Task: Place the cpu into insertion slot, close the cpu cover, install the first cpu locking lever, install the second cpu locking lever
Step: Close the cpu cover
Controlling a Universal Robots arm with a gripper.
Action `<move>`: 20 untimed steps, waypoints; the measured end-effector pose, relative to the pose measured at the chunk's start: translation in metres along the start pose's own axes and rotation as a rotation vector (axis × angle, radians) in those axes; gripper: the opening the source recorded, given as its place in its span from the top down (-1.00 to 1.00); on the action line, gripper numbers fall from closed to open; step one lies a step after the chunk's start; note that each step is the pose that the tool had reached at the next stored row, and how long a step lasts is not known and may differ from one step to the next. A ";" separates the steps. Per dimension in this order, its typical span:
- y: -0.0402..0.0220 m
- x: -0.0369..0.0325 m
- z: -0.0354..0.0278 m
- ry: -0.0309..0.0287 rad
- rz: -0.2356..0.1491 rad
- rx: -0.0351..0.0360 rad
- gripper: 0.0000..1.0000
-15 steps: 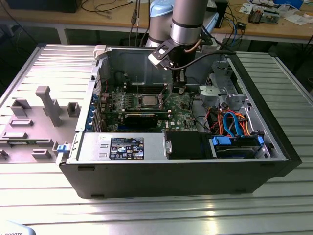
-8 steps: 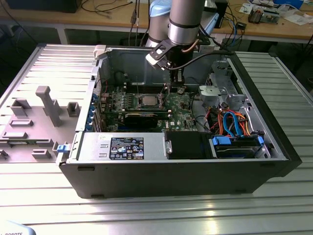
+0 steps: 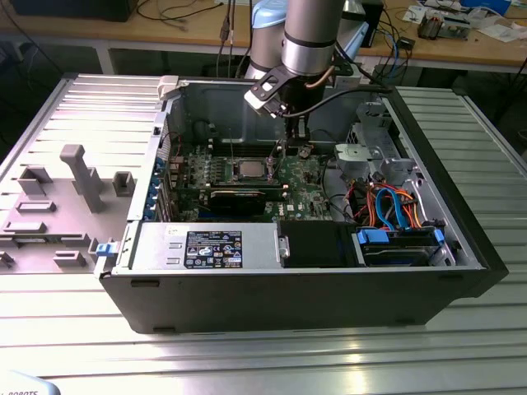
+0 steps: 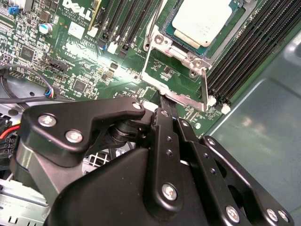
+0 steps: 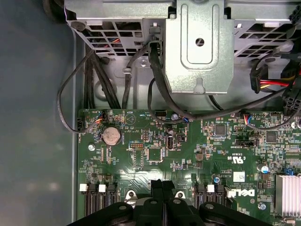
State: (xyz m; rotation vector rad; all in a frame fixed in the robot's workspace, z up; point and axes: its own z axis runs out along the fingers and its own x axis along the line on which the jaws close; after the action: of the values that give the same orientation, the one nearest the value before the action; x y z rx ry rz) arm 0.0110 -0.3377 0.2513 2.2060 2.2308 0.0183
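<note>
Right at the tip of the gripper (image 4: 162,100), fingers pressed together: one cpu cover (image 4: 181,98), thin metal frame with open window, swung open. Just beyond, one cpu (image 4: 202,19), plain silver-grey top, seated in the insertion slot (image 4: 181,41). White lettering on green motherboard (image 4: 94,70), left unread.

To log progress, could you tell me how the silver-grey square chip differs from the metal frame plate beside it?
The silver-grey square cpu is a solid plate; the thin metal cpu cover is a frame whose window shows green board. The cpu lies seated in the dark-framed insertion slot; the cpu cover is swung open. The black gripper meets the cover's edge, not the cpu. Both are square metal.
</note>
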 end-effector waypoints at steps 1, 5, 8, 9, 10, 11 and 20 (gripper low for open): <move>-0.0010 0.0000 0.0000 0.0000 0.000 0.0000 0.79; -0.0020 0.0000 0.0000 0.0000 0.000 0.0000 0.79; -0.0024 0.0000 0.0000 0.0000 0.000 0.0000 0.79; -0.0024 0.0000 0.0000 0.0000 0.000 0.0000 0.79; -0.0026 0.0000 0.0000 0.0000 0.000 0.0000 0.79; -0.0027 0.0000 0.0001 0.0000 0.000 0.0000 0.79; -0.0044 0.0000 0.0002 0.0000 0.000 0.0000 0.79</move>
State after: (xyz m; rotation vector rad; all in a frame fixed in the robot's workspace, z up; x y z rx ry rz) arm 0.0066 -0.3378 0.2510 2.2057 2.2310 0.0183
